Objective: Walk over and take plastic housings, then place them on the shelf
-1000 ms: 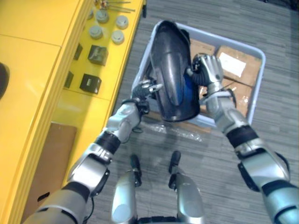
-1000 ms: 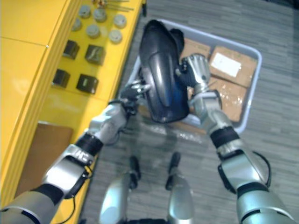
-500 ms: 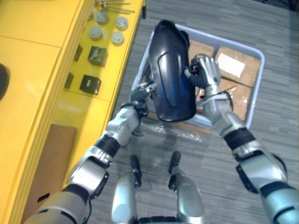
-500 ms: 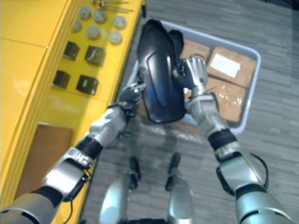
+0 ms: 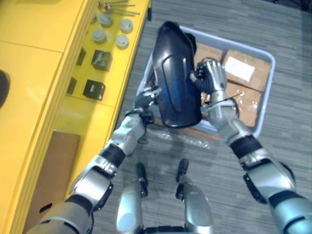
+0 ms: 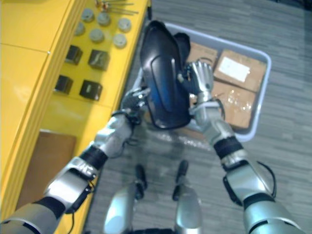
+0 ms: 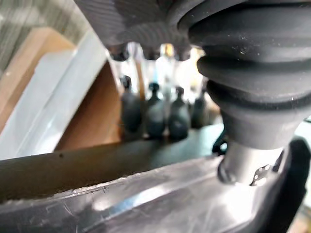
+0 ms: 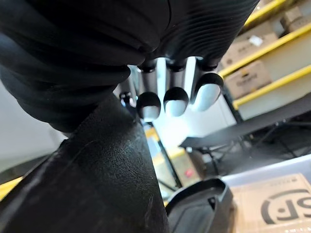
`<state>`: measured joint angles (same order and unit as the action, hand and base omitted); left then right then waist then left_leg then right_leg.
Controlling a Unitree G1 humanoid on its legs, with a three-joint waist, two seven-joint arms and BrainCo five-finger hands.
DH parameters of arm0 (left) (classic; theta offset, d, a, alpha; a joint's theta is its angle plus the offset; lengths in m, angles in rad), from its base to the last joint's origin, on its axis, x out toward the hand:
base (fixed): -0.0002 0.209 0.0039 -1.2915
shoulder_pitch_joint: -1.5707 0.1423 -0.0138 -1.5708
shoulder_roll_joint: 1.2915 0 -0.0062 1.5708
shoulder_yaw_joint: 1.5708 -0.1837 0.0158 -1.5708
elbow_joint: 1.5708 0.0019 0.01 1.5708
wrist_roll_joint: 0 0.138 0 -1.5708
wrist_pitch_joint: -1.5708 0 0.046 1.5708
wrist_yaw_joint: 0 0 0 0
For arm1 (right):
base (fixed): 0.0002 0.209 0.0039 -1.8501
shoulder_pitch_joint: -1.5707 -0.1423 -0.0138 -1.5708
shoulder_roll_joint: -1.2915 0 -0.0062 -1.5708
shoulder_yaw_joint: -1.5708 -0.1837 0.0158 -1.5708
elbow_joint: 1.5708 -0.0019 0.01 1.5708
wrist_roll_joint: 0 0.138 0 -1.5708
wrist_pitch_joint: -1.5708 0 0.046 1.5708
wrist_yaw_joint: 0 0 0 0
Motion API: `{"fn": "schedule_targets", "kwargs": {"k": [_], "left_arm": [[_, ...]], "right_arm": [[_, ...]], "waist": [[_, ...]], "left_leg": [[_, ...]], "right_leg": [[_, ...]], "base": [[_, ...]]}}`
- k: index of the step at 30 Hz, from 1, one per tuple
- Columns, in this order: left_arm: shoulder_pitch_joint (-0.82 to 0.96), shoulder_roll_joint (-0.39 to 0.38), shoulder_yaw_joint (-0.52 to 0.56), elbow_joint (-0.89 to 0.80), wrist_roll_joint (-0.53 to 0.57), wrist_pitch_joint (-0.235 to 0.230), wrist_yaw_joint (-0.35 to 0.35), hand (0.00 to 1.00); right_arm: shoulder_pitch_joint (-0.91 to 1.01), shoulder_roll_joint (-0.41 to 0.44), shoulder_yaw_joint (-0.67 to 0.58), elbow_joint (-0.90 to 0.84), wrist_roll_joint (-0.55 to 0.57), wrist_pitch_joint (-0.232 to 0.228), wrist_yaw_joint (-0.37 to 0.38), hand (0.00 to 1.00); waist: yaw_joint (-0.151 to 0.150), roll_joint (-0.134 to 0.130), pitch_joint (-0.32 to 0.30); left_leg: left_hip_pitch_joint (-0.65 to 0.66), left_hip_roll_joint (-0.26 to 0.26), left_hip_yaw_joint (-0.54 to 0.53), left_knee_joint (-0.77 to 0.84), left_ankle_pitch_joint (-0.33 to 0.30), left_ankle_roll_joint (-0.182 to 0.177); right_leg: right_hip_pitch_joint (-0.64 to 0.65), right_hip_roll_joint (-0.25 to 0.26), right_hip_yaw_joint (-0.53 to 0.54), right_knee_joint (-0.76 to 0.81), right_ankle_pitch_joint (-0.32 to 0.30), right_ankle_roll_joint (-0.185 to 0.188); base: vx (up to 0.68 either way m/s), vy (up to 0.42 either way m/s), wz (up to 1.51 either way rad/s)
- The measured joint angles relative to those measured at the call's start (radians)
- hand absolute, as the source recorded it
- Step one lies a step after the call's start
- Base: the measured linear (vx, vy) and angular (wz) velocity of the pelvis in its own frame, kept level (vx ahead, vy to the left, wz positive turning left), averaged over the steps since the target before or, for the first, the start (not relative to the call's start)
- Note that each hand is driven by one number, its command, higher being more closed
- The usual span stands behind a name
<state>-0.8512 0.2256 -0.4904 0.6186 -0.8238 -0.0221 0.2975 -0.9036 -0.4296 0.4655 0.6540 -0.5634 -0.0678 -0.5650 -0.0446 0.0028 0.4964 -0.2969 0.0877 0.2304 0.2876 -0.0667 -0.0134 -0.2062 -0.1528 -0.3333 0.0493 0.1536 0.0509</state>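
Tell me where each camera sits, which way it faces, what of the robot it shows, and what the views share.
Left eye: on the head, looking down at housing over bin; both arms, left hand, right hand.
Right eye: beside it, same scene.
Left wrist: along own fingers, toward housing and bin.
Right wrist: along own fingers, past the housing.
Shared: all four show the housing.

1. Big yellow shelf (image 5: 34,63) runs along my left, with a glossy top.
2. The floor (image 5: 209,161) right beside the shelf is grey carpet with thin stripes.
3. On the shelf's lower ledge there are small black boxes (image 5: 94,88), and further along, grey round caps (image 5: 122,41).
4. A brown board (image 5: 53,165) lies at the shelf's near end.
5. My right wrist view catches yellow-beamed racks (image 8: 272,60) stacked with cardboard boxes (image 8: 250,77).
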Motion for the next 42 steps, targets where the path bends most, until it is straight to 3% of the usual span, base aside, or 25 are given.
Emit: {"fn": "schedule_targets", "kwargs": {"k": [5, 13, 14, 23, 35, 36, 37, 42], "left_arm": [[0.008, -0.006, -0.033, -0.028, 0.132, 0.005, 0.041, 0.0], [0.011, -0.006, -0.035, -0.031, 0.138, 0.033, 0.058, 0.0], [0.012, -0.006, -0.035, -0.031, 0.138, 0.042, 0.058, 1.0], [0.033, -0.006, -0.035, -0.031, 0.114, 0.057, 0.058, 1.0], [0.08, -0.006, -0.035, -0.022, 0.01, -0.089, 0.08, 1.0], [0.084, -0.006, -0.035, -0.022, 0.0, -0.111, 0.08, 1.0], [0.091, -0.006, -0.034, -0.022, 0.0, -0.133, 0.08, 1.0], [0.103, -0.007, -0.035, -0.022, 0.021, -0.151, 0.087, 1.0]], "right_arm": [[0.001, 0.005, 0.03, -0.007, 0.001, 0.004, 0.021, 1.0], [0.001, 0.006, 0.045, -0.008, 0.002, 0.004, 0.021, 1.0], [0.001, 0.007, 0.047, -0.008, 0.002, 0.004, 0.021, 1.0], [0.001, 0.02, 0.05, -0.014, 0.002, 0.004, 0.021, 1.0], [0.008, 0.039, 0.07, -0.077, 0.003, 0.004, -0.003, 1.0], [0.014, 0.039, 0.069, -0.093, 0.003, 0.004, -0.008, 0.0], [0.02, 0.042, 0.069, -0.108, 0.004, 0.004, -0.018, 0.0], [0.047, 0.054, 0.067, -0.132, 0.064, 0.003, -0.032, 0.0]], "waist": [[-0.002, -0.001, 0.001], [-0.002, -0.001, 0.001], [-0.003, -0.001, 0.001], [-0.004, -0.001, 0.001], [-0.011, -0.001, 0.001], [-0.011, -0.001, 0.001], [-0.013, -0.001, 0.001], [-0.014, -0.001, 0.001]], "left_leg": [[0.0, 0.0, 0.0, 0.0, 0.0, 0.0], [0.001, 0.0, 0.0, 0.001, 0.0, 0.0], [0.001, 0.0, 0.0, 0.001, 0.0, 0.0], [0.002, -0.001, 0.0, 0.001, 0.0, 0.0], [0.019, -0.002, 0.0, -0.002, 0.0, 0.0], [0.019, -0.002, 0.0, -0.001, 0.0, 0.0], [0.019, -0.002, 0.0, -0.002, 0.0, 0.0], [0.027, -0.002, 0.0, -0.005, 0.001, -0.001]], "right_leg": [[0.0, 0.0, 0.0, 0.0, 0.0, 0.0], [0.001, 0.0, 0.0, 0.0, 0.0, 0.0], [0.001, 0.0, 0.0, 0.0, 0.0, 0.0], [0.002, 0.0, 0.0, 0.0, 0.0, 0.0], [0.017, -0.001, 0.001, -0.002, 0.0, 0.0], [0.018, -0.001, 0.001, -0.002, 0.0, 0.0], [0.018, -0.001, 0.001, -0.002, 0.0, 0.0], [0.024, -0.001, 0.001, -0.003, 0.0, 0.0]], "base": [[0.0, 0.0, 0.0], [0.0, 0.0, 0.0], [0.0, 0.0, 0.0], [0.0, 0.0, 0.0], [0.0, 0.0, 0.0], [0.0, 0.0, 0.0], [0.0, 0.0, 0.0], [0.0, 0.0, 0.0]]}}
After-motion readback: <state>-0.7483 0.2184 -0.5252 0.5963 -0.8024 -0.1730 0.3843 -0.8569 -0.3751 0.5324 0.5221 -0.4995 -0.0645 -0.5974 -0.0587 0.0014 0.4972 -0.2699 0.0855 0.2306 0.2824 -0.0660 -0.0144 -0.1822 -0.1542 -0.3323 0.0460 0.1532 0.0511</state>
